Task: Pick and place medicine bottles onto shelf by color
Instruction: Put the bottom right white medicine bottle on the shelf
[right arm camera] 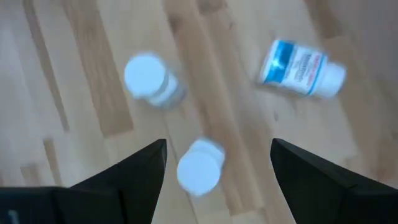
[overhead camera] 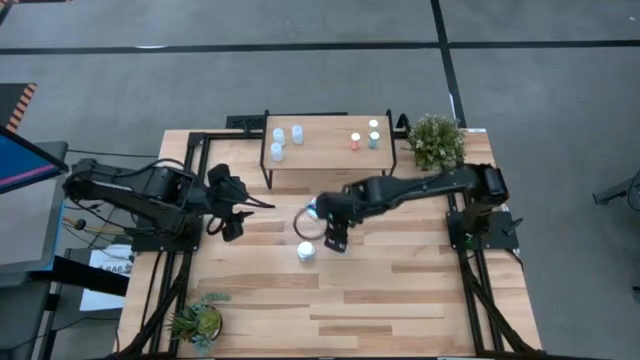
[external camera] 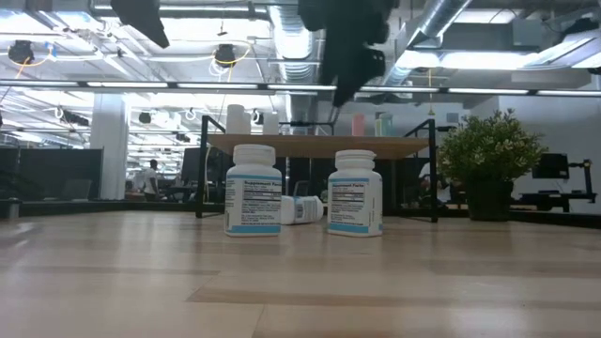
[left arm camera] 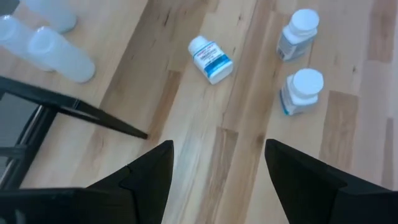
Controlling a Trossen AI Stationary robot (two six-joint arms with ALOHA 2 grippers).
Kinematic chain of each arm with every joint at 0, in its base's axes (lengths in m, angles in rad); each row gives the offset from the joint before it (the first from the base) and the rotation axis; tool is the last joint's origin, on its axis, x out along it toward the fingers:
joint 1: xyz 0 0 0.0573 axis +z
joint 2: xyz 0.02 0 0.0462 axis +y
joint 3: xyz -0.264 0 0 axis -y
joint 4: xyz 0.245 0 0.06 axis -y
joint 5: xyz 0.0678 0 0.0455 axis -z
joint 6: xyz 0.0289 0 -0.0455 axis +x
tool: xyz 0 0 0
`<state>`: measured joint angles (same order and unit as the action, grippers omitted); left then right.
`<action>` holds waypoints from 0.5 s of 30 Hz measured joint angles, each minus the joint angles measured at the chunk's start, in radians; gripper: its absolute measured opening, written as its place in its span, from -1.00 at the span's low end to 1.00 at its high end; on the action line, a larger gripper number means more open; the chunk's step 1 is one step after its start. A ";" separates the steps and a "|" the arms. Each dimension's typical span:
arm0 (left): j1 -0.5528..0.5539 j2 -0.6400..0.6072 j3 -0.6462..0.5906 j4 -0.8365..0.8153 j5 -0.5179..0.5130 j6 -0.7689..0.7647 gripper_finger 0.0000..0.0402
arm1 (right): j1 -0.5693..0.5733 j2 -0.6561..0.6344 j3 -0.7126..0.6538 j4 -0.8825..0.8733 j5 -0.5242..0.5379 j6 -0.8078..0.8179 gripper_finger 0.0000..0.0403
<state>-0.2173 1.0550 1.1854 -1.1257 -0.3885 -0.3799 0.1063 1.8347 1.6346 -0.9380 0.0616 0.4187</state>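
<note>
Three white bottles with blue labels are on the table in front of the shelf point(overhead camera: 325, 160). Two stand upright point(external camera: 254, 190) point(external camera: 355, 192), and one lies on its side point(external camera: 302, 208) between and behind them. On the shelf top stand three pale-blue bottles point(overhead camera: 283, 140) at the left and an orange-capped point(overhead camera: 355, 141), a green-capped point(overhead camera: 373, 139) and a pale one point(overhead camera: 373, 124) at the right. My right gripper point(right arm camera: 217, 180) is open, pointing down over the white bottles, above them. My left gripper point(left arm camera: 217, 168) is open and empty, left of the bottles near the shelf's left legs.
A bushy potted plant point(overhead camera: 436, 142) stands right of the shelf, and a small plant point(overhead camera: 200, 320) sits at the near left corner. Black frame rails run along both table sides. Bare planks lie near of the bottles.
</note>
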 joint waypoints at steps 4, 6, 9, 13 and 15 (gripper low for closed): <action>-0.021 0.006 0.000 0.034 0.000 -0.014 0.20 | 0.071 -0.011 -0.130 0.091 0.015 0.009 0.54; -0.039 0.005 0.000 0.039 -0.002 -0.039 0.20 | 0.102 -0.031 -0.184 0.126 0.069 0.050 0.54; -0.069 0.006 0.000 0.037 -0.006 -0.052 0.20 | 0.135 -0.072 -0.248 0.134 0.170 0.141 0.54; -0.093 0.006 0.000 0.038 -0.044 -0.052 0.20 | 0.159 -0.116 -0.320 0.216 0.198 0.193 0.54; -0.097 0.005 0.000 0.038 -0.054 -0.059 0.20 | 0.163 -0.123 -0.354 0.257 0.198 0.213 0.54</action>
<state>-0.3144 1.0603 1.1858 -1.0878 -0.4421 -0.4392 0.2698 1.7115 1.2803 -0.6810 0.2598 0.6312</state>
